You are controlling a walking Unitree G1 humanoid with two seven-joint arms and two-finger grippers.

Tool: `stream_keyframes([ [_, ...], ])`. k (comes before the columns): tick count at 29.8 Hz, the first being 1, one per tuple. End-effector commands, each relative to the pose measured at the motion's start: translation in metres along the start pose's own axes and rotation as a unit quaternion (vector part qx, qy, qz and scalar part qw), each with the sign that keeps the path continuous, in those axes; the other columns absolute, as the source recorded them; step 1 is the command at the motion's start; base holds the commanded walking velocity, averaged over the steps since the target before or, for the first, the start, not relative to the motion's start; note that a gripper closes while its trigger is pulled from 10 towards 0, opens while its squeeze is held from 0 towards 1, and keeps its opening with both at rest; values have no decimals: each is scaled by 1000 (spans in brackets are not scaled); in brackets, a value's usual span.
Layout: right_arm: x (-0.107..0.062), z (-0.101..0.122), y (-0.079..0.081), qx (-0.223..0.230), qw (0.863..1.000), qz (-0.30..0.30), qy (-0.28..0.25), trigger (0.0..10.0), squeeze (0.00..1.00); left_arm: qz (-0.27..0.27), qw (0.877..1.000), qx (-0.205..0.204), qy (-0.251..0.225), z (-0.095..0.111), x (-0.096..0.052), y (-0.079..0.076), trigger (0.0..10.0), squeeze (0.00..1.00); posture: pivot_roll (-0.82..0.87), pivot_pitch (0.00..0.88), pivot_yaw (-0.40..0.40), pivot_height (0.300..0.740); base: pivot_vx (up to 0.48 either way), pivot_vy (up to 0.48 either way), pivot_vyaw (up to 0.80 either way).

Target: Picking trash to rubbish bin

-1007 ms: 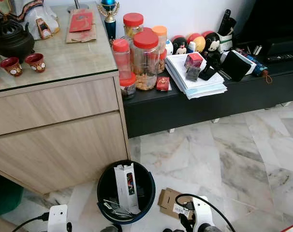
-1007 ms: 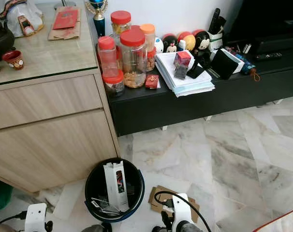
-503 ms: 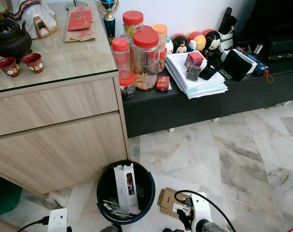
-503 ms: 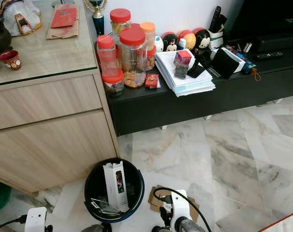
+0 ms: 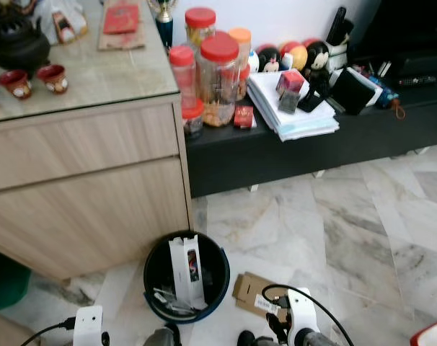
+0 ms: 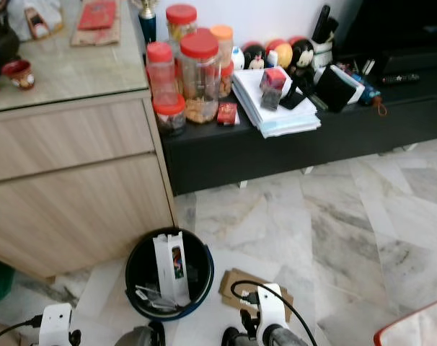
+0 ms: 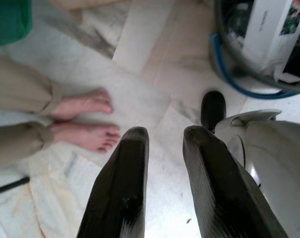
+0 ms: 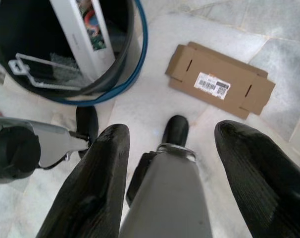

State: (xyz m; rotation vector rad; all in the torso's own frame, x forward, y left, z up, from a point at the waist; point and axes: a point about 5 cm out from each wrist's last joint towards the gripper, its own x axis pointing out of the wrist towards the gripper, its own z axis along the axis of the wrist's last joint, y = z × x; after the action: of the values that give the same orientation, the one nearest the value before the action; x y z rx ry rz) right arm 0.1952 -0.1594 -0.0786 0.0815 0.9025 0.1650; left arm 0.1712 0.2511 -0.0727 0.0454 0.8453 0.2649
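A white carton (image 5: 187,268) hides the rubbish bin (image 5: 155,268) floor; barcode label (image 8: 213,85) print unreadable.

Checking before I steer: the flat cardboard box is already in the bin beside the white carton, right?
No. The cardboard box lies flat on the floor beside the bin, as the right wrist view shows. The white carton is in the bin.

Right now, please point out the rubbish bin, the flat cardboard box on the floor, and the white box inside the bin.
rubbish bin (image 5: 220,288), left eye view, on its blue rim.
flat cardboard box (image 8: 220,85), right wrist view, beside its label.
white box (image 5: 185,268), left eye view, on its front face.
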Motion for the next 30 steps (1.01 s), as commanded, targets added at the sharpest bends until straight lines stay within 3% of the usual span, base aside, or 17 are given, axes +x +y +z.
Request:
stream_keyframes([
  [1, -2, -7, -2, 6, 1000, -4, 11, 10000, 0, 7, 1000, -2, 19, -13, -3, 3, 10000, 0, 131, 169, -26, 740, -277, 0, 0],
  [30, -1, -7, 1, 15, 1000, -3, 8, 10000, 0, 5, 1000, 1, 22, -14, -4, 3, 10000, 0, 121, 161, -18, 740, -265, 0, 0],
])
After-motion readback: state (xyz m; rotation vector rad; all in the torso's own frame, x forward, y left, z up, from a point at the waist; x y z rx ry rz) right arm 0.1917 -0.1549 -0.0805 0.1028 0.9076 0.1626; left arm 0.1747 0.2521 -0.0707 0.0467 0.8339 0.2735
